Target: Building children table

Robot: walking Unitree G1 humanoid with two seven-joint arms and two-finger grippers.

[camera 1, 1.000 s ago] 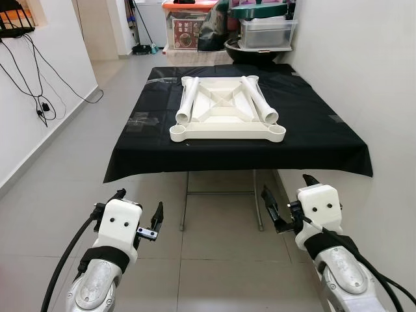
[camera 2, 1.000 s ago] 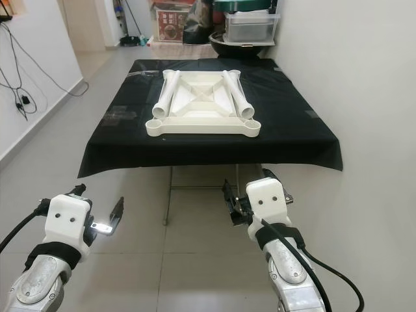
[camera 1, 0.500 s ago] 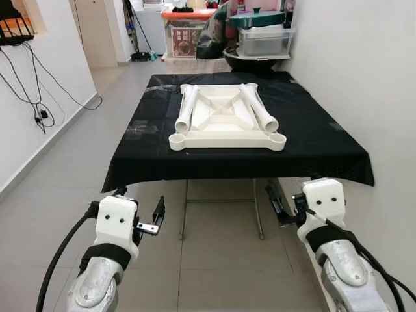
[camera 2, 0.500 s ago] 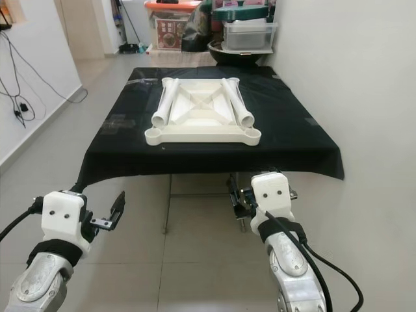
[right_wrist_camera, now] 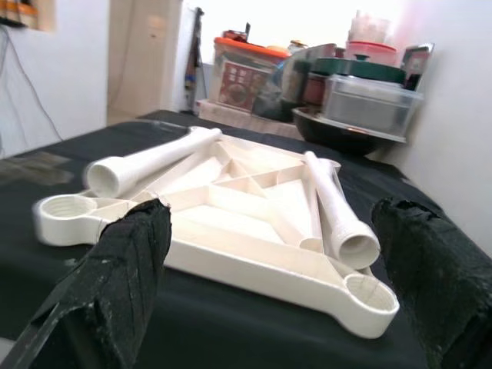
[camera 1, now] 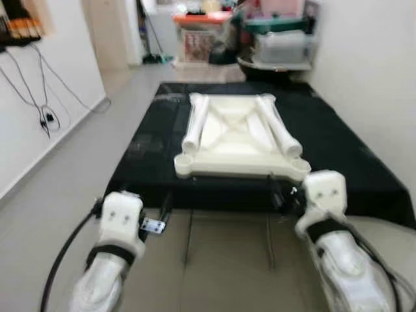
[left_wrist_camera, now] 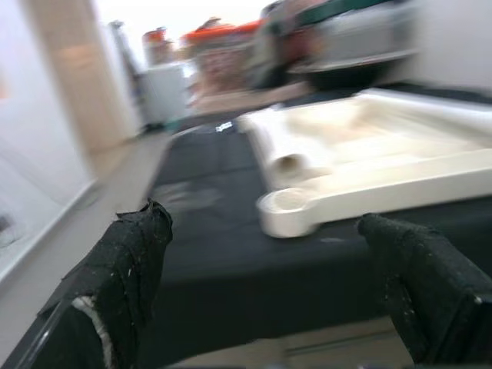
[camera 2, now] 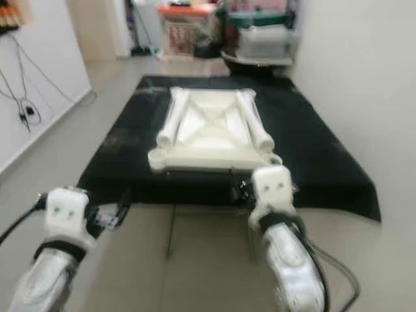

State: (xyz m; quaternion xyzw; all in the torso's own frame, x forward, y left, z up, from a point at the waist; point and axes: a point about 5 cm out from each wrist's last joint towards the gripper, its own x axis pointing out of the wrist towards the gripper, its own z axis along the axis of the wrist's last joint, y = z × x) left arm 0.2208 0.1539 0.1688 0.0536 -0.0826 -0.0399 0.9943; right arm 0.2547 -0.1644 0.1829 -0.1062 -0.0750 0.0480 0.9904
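Observation:
An upside-down white plastic tabletop (camera 1: 239, 144) lies on a table covered in black cloth (camera 1: 151, 140). Two white tube legs rest loose on it, one along its left side (camera 1: 197, 122) and one along its right side (camera 1: 280, 128). My left gripper (camera 1: 163, 213) hangs open in front of the table's front edge. My right gripper (camera 1: 278, 195) is open at that front edge, close to the tabletop's near right corner socket (right_wrist_camera: 371, 294). Both wrist views look between wide-apart fingertips (left_wrist_camera: 132, 257) (right_wrist_camera: 127, 265) at the tabletop. The head views are blurred.
Stacked storage boxes and a dark basin (camera 1: 273, 45) stand behind the table. A white wall runs close along the right. Cables (camera 1: 40, 104) hang on the left wall, with open tiled floor (camera 1: 58, 182) between it and the table.
The camera has come closer to the table and the picture is now blurred. Both grippers have come up nearer the table's front edge, still open.

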